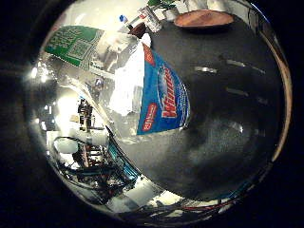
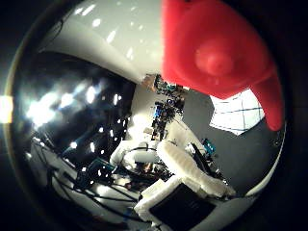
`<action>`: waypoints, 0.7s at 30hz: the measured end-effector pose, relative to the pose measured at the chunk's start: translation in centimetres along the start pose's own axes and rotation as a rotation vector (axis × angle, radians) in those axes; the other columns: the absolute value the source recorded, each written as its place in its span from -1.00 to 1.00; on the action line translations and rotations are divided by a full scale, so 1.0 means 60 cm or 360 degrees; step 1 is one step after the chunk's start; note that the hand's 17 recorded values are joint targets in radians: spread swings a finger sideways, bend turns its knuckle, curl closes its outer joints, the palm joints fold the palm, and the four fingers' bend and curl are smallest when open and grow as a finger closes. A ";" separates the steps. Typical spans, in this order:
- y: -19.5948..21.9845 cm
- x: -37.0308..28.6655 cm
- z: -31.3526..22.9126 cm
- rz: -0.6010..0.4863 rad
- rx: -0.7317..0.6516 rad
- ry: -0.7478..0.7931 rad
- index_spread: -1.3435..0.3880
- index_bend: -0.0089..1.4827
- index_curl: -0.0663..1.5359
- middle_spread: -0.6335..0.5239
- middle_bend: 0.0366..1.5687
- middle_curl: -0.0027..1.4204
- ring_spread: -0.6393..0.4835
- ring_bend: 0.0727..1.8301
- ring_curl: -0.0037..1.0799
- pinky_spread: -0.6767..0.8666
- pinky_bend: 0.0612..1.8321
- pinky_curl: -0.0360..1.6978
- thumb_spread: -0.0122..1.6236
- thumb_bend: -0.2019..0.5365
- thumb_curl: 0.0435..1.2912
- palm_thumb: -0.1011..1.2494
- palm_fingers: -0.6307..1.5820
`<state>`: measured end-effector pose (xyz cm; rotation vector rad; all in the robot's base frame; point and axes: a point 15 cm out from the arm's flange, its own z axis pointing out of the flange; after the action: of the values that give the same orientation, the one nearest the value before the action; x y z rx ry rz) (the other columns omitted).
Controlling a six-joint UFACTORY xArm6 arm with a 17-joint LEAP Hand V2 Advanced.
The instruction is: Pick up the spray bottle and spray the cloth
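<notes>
The spray bottle is clear with a blue label and fills much of the little finger side palm view, close to the palm, above the dark grey table. Its red spray head fills the upper part of the thumb side palm view. My right hand shows as white and black finger parts beside the bottle, curled round it. A white cloth lies on the dark surface beyond the red head.
A reddish-brown object lies at the far edge of the table. A green label sits on the bottle. Bright ceiling lights and room clutter show past the hand.
</notes>
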<state>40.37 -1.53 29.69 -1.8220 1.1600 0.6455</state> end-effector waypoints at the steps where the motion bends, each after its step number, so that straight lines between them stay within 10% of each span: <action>1: 0.000 0.000 0.000 0.0000 0.0002 -0.0002 0.26 -0.79 -0.60 0.18 -0.69 -0.50 0.30 -0.66 -0.47 0.33 -0.70 -0.60 0.34 -0.50 -0.59 0.04 -0.20; 14: -0.026 -0.029 -0.008 -0.0032 0.0119 -0.0086 0.09 -0.53 -0.35 -0.41 -0.17 -0.06 -0.34 -0.03 -0.02 -0.66 -0.20 -0.41 0.36 -0.47 -0.50 0.31 0.43; 21: -0.012 -0.027 0.000 0.0022 0.0152 -0.0143 0.00 -0.25 -0.01 -0.49 0.04 0.23 -0.37 0.19 0.23 -0.68 0.06 -0.15 0.34 -0.49 -0.41 0.43 0.40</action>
<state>40.33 -0.68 31.22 -1.6893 1.1256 0.6618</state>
